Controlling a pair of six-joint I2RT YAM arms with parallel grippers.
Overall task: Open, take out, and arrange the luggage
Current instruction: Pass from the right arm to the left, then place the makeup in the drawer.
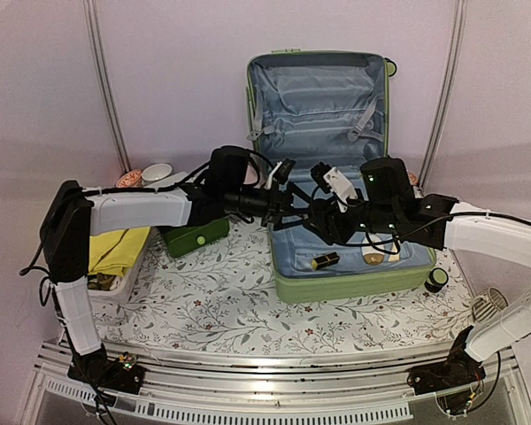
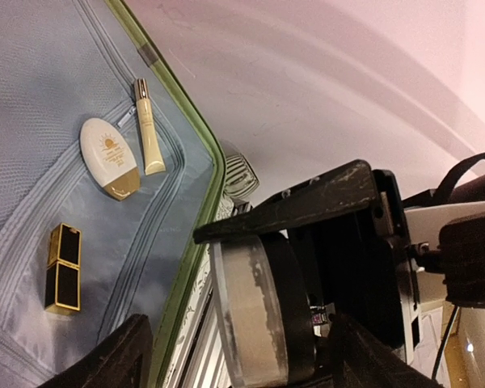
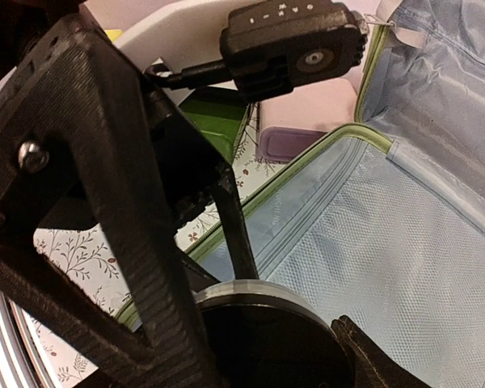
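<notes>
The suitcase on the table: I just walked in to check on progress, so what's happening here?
The light-green suitcase lies open, its lid upright. Above its left edge the right gripper holds a small round jar, and the left gripper has its open jaws around it too, seemingly a handover. A black-and-gold case, a white bottle and a slim tube lie inside.

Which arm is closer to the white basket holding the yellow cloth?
Left. The left arm passes over the basket at the table's left edge; the right arm is far off on the other side, reaching over the luggage.
</notes>
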